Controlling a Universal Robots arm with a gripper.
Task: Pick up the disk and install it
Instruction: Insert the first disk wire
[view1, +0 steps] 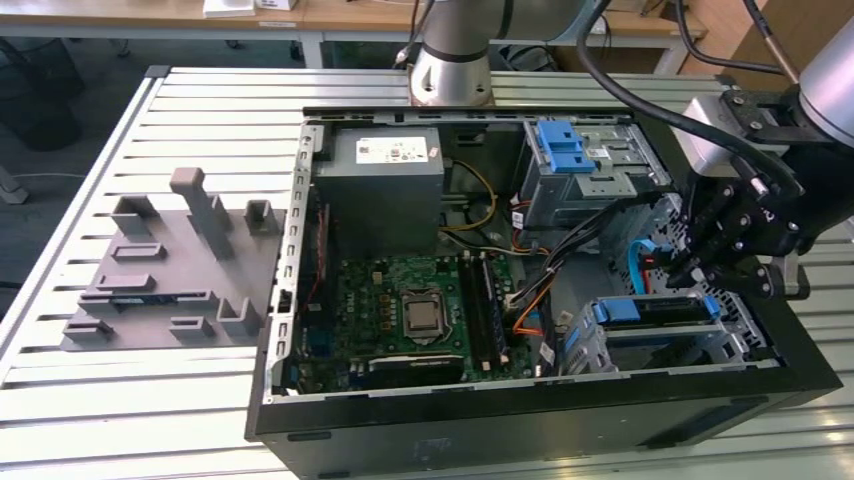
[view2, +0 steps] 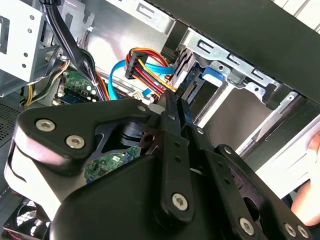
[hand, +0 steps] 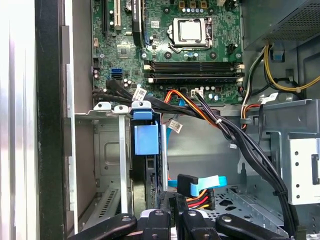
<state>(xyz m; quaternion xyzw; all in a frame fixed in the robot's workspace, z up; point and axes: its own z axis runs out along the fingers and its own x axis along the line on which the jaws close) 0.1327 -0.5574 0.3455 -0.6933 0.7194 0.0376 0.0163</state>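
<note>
The disk (view1: 654, 311) sits in the metal drive cage (view1: 741, 345) at the front corner of the open computer case, on the exterior view's right. In the first wrist view the disk (hand: 146, 170) stands on edge in the cage, its blue rail tab uppermost. My gripper (view1: 697, 268) hangs just above that cage. In the second wrist view the gripper (view2: 175, 105) has its fingers nearly closed, something thin between them. Their tips are at the disk's connector end (view2: 189, 90).
Loose blue data and red-yellow power cables (hand: 196, 189) lie right beside the cage. A black cable bundle (hand: 235, 140) crosses the case. The motherboard (view1: 407, 310), grey power supply (view1: 380, 190) and blue latch (view1: 567, 150) are further in. A grey fixture (view1: 167, 262) stands on the table.
</note>
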